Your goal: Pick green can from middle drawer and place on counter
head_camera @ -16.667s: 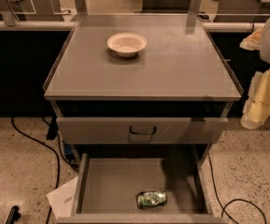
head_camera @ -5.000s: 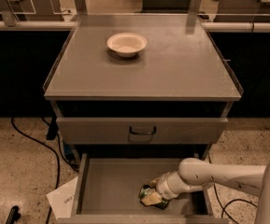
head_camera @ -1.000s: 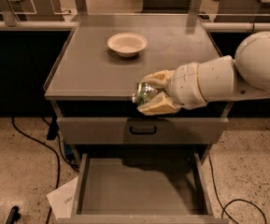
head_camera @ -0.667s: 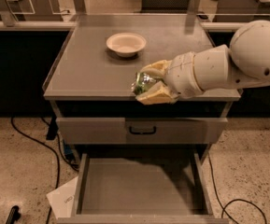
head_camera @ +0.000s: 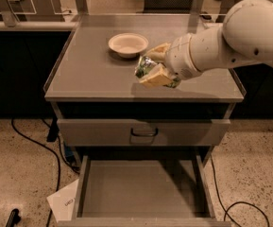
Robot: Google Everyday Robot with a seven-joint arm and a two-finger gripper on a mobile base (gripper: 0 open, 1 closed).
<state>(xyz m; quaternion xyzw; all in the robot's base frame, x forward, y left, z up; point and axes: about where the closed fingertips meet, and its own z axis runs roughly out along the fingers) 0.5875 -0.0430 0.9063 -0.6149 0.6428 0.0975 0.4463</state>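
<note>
Green and silver metal shows between cream fingers (head_camera: 156,77) right of the frame's centre: the green can (head_camera: 145,66) is clamped in the gripper (head_camera: 151,68), lying tilted on its side, with one finger above it and one below. The gripper hangs over the front half of the grey desk (head_camera: 89,74), and a dark shadow lies on the surface just beneath it. The white arm (head_camera: 240,30) reaches in from the upper right. Just up and left of the can, apart from it, a cream-white bowl (head_camera: 128,44) sits on the desk. Below the desk's front edge is a closed drawer front with a dark handle (head_camera: 144,132). At the bottom of the frame the middle drawer (head_camera: 140,182) stands pulled out, its flat grey floor bare. Black cables (head_camera: 33,142) trail over the speckled floor (head_camera: 13,174) at lower left, and a white sheet of paper (head_camera: 66,201) lies beside the drawer's left wall.
</note>
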